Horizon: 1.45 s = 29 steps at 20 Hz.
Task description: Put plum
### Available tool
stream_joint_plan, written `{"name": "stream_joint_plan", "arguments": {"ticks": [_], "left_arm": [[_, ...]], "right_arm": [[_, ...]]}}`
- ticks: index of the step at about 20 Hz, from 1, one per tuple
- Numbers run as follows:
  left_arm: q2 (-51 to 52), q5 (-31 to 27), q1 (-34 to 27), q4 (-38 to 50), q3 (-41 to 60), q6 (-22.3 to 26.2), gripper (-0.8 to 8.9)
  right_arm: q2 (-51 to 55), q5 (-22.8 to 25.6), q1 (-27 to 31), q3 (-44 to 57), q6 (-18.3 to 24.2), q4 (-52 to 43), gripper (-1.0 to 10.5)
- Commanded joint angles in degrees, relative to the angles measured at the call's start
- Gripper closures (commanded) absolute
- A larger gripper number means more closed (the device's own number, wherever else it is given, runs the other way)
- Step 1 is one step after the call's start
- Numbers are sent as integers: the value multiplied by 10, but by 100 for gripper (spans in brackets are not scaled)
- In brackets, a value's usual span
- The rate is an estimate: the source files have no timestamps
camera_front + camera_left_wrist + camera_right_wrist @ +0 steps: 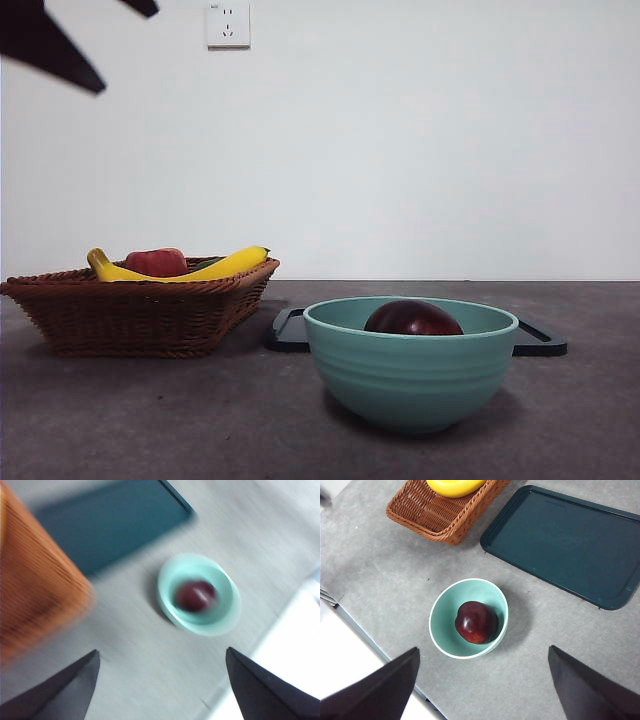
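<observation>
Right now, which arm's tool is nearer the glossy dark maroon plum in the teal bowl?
Cannot tell. The left tool and right tool both hang open above the table, well clear of the glossy dark maroon plum lying in the teal bowl, at similar-looking heights.

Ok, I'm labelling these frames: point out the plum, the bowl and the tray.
plum (476, 622): right wrist view, middle of its glossy skin.
bowl (405, 375): front view, outer wall.
tray (565, 545): right wrist view, bare floor.
</observation>
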State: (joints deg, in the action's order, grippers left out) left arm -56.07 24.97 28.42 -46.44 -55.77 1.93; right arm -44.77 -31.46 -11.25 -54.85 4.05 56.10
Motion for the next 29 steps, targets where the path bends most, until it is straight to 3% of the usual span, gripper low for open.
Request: {"name": "stream_joint_plan", "arguments": {"ticks": [1, 5, 13, 17, 20, 24, 29], "left_arm": [[2, 34, 5, 7, 26, -6, 409], [2, 71, 5, 10, 34, -14, 409], [3, 71, 5, 11, 33, -14, 409], [3, 71, 5, 12, 33, -14, 409], [3, 71, 5, 12, 33, -14, 409], [3, 71, 5, 13, 33, -14, 409], [3, 71, 5, 13, 33, -14, 409]], "right_arm": [[-5, 0, -3, -11, -6, -6, 533], [-5, 0, -3, -11, -6, -5, 533], [-11, 0, -3, -11, -23, -4, 534], [-64, 2, -14, -7, -35, -5, 534], [-122, 32, -38, 4, -47, -23, 534], [-191, 61, -88, 41, -85, -120, 535], [-271, 110, -139, 49, -102, -193, 624]]}}
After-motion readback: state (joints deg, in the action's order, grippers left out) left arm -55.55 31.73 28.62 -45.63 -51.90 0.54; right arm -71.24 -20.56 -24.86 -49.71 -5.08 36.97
